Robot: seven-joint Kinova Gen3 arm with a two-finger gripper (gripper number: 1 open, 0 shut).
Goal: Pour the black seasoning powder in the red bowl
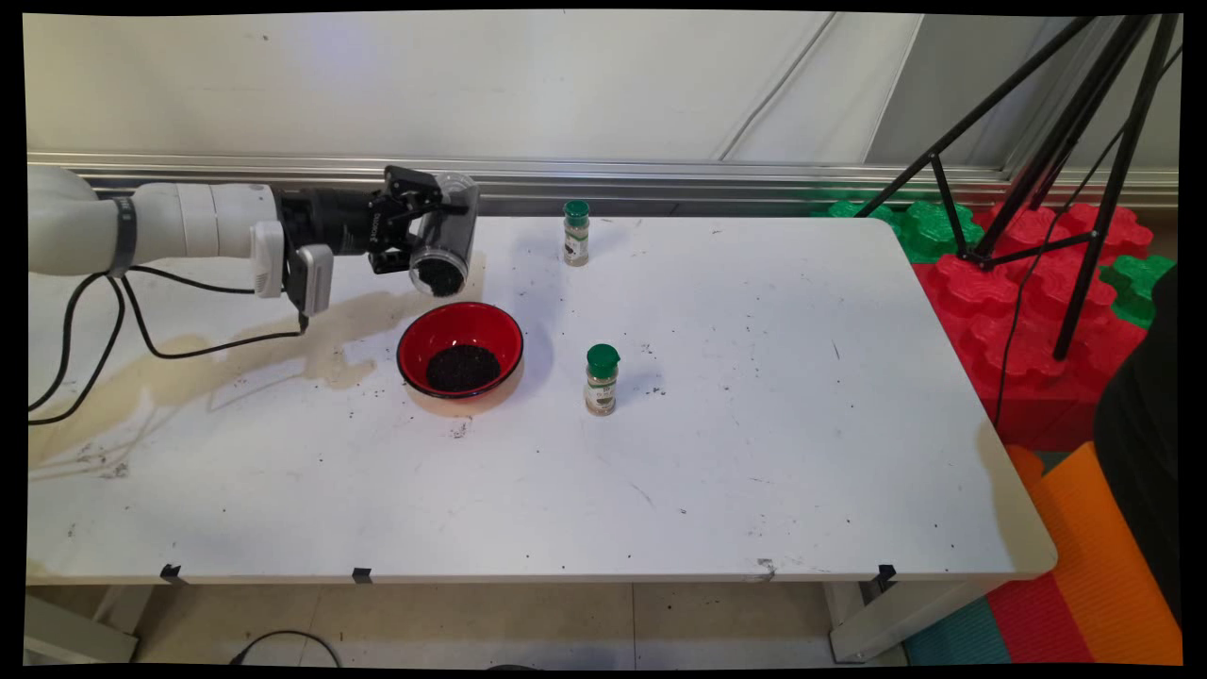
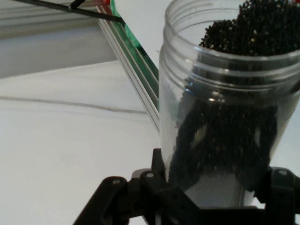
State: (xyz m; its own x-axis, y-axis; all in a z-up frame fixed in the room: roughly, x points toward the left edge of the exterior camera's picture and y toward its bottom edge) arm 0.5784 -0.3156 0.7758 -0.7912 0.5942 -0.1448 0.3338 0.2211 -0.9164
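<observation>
your gripper [image 1: 424, 231] is clamped around a clear jar [image 1: 445, 238], one finger on each side of its body, so the claw is closed only as far as the jar's width. the jar is tipped on its side with its open mouth angled down, held in the air just above and behind the red bowl [image 1: 460, 355]. in the hand view the jar [image 2: 225, 117] fills the frame and dark grains [image 2: 253, 28] are heaped at its mouth, with more lying along its wall. the red bowl sits on the white table [image 1: 754, 453] and has a pile of the same dark grains in its bottom. just right of the bowl stands a spice bottle with a green cap [image 1: 601, 379]. behind the bowl and to its right, near the table's far edge, stands a second green-capped spice bottle [image 1: 575, 232]. a brownish stain [image 1: 236, 358] spreads over the table left of the bowl.
</observation>
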